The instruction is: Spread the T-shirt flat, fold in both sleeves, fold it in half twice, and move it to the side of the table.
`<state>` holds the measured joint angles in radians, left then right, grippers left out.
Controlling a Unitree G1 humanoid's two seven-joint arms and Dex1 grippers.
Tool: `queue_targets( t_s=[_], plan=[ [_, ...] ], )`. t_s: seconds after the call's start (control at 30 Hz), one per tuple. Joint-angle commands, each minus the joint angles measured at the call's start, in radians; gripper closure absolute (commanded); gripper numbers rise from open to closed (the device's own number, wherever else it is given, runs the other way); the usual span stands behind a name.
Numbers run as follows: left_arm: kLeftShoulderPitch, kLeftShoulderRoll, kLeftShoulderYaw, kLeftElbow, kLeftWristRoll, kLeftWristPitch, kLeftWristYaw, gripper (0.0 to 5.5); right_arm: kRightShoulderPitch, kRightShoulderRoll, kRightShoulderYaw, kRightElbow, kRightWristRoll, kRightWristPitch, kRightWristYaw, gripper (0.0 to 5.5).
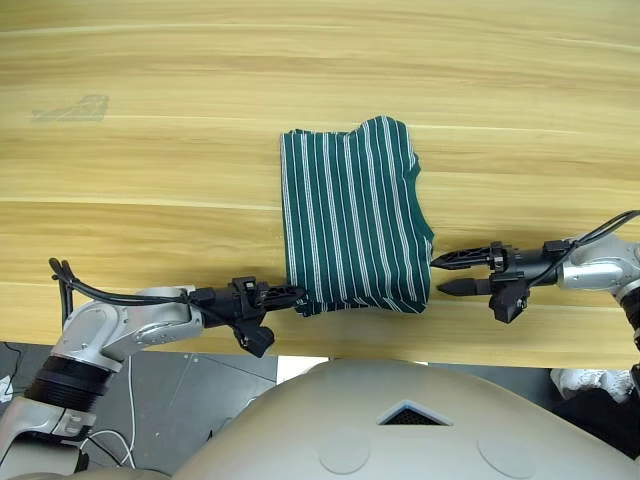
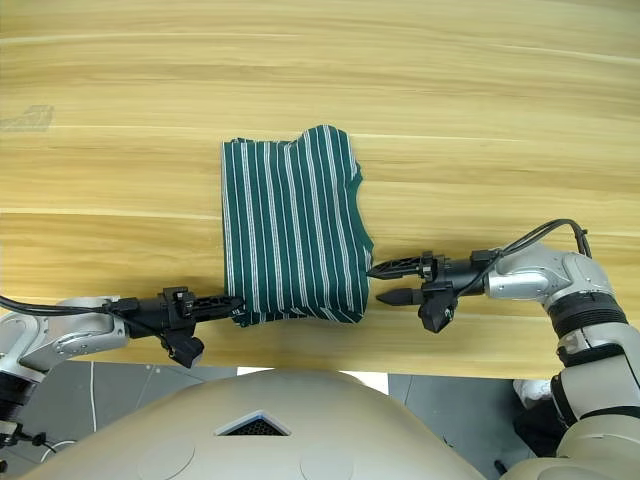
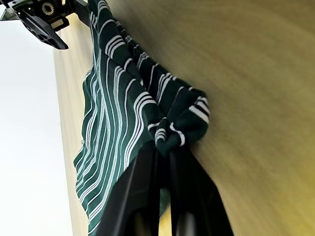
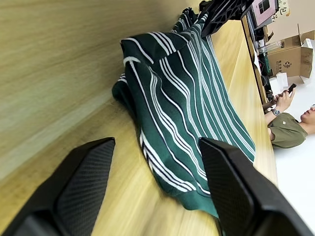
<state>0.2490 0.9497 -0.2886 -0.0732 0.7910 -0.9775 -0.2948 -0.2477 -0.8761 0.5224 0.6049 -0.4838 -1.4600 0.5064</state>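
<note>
The folded dark-green, white-striped T-shirt (image 1: 350, 215) lies by the near edge of the pale wooden desk (image 1: 150, 200), the left hand (image 1: 296, 295) pinching its near-left corner, the right hand (image 1: 440, 273) spread at its near-right edge, with bare wood beyond.

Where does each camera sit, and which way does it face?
Left eye: head-mounted, looking down at the T-shirt on the table; left arm and right arm show.
Right eye: stereo twin, same scene.
Left wrist: along the left end effector, shut on the T-shirt's corner.
Right wrist: along the open right end effector toward the T-shirt's edge.
Wrist views share the T-shirt.
</note>
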Motion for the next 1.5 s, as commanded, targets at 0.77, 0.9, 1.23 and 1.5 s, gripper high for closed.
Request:
queue_targets(
  t_s=[0.77,0.9,1.23,1.5],
  plan=[
    [-0.008,-0.013,-0.027,0.008,0.021,0.06,-0.032,5.47,0.032,-0.019,0.197,-0.175,0.331,0.353,0.379,3.35],
    [-0.011,-0.015,-0.027,0.013,0.023,0.061,-0.029,5.47,0.045,-0.017,0.189,-0.197,0.339,0.365,0.394,4.12],
    [-0.006,-0.024,-0.035,0.028,-0.032,0.09,-0.054,5.47,0.07,-0.007,0.179,-0.21,0.354,0.388,0.416,5.46],
    [0.175,0.097,-0.047,-0.26,-0.787,0.647,-0.489,5.47,0.168,-0.104,0.157,-0.498,0.81,0.946,0.66,5.46]
  ],
)
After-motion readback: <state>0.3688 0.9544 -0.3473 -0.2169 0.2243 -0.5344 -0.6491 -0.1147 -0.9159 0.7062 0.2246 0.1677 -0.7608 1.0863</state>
